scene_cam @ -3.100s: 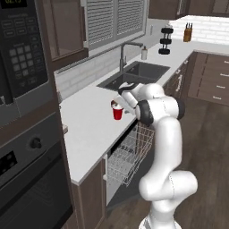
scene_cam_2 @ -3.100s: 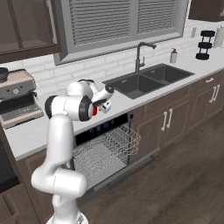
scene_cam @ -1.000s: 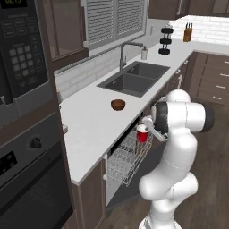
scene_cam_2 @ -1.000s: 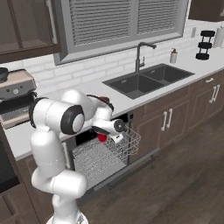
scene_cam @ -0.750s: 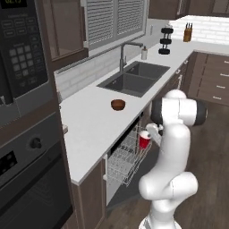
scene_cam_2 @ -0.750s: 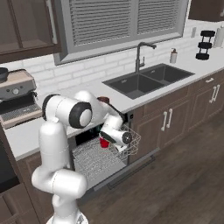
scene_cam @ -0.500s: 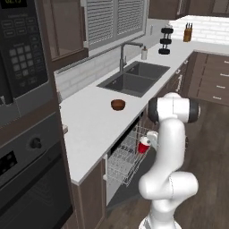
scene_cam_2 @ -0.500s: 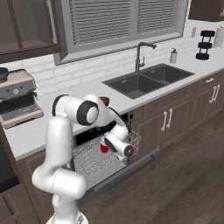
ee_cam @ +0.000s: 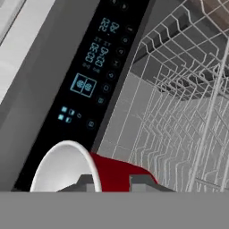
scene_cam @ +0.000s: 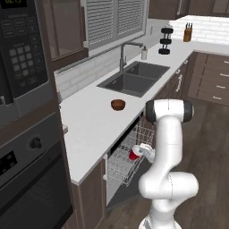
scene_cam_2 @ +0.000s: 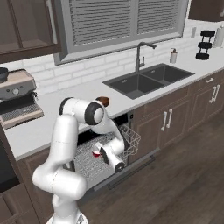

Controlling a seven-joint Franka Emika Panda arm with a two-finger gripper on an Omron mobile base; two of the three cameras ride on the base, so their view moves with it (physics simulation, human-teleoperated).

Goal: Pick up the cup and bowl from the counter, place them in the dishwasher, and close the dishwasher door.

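Arm folded over from the shoulder, forearm dropped steeply below the bench [scene_cam: 94,129] edge, wrist turned inward so the pincer [scene_cam: 139,152] hangs low over the pulled-out white wire rack [scene_cam: 120,163] of the dishwasher [scene_cam_2: 98,159]. Seen from the right base view, elbow high beside the bench front, hand angled down into the rack with the pincer [scene_cam_2: 101,154] near its middle.

Clamped on the cup [scene_cam: 133,154]: red body pinched between the two fingers, tilted but still mostly upright, pale mouth [ee_cam: 62,165] facing the camera in the hand view, fingertips [ee_cam: 85,182] pressing the red wall from either side. Wire tines of the rack just ahead of and beyond the pincer; dark control strip with lit blue symbols [ee_cam: 96,67] running along the side of the cup.

Bowl [scene_cam: 118,104] well above and behind the pincer, sitting upright on the bench, between the rack opening and the grey sink [scene_cam: 134,78]. Apart from the arm, untouched.

Against three seconds ago: then up at bench height with the cup held above the surface near the bowl; now swung off the bench and sunk down into the rack. Against half a second ago: hand a little lower and deeper in the rack, cup tilted further over, grip unchanged. Bowl in the same spot throughout.
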